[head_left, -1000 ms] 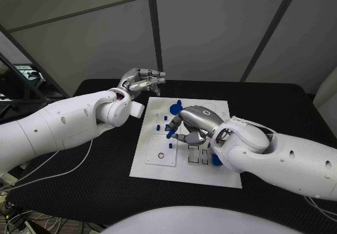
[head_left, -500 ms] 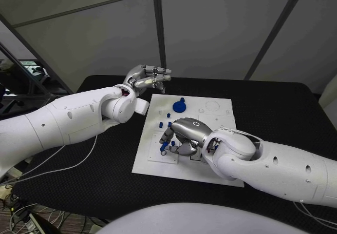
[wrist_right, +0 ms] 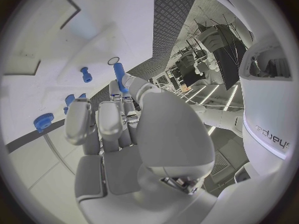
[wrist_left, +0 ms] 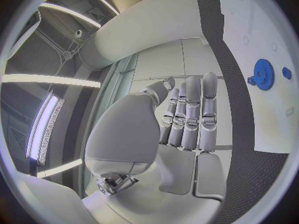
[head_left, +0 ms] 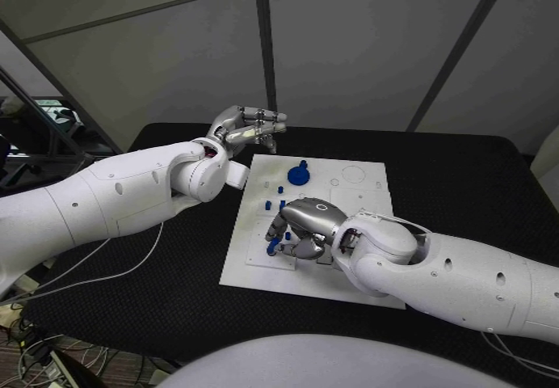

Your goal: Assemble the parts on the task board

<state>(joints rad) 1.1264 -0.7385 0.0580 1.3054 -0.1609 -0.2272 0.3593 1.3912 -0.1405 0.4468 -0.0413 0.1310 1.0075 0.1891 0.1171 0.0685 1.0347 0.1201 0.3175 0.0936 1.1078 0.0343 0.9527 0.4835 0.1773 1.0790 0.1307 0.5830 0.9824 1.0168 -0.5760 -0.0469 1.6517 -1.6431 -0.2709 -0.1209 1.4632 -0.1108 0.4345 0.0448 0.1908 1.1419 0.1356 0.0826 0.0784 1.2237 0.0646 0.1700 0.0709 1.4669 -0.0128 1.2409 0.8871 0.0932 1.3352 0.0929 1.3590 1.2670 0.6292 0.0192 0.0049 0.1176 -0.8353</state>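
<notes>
Hovering beyond the task board's point(head_left: 355, 283) far left corner, the left hand point(head_left: 247, 127) holds nothing, fingers curled loosely together. A blue gear point(head_left: 297, 173) lies at the board's far end. Over the board's middle, the right hand point(head_left: 305, 229) pinches a blue peg point(wrist_right: 118, 72) just above a small round hole point(wrist_right: 113, 60).

A lab test booth: grey wall panels point(head_left: 350, 56), black table point(head_left: 466, 186), ceiling strip lights point(wrist_left: 47, 129).

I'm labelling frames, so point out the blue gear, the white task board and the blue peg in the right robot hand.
Blue toothed gear point(head_left: 298, 172), head view, its face.
White flat task board point(head_left: 361, 182), head view, bare far corner.
Blue cylindrical peg point(wrist_right: 118, 73), right wrist view, its shaft.
</notes>
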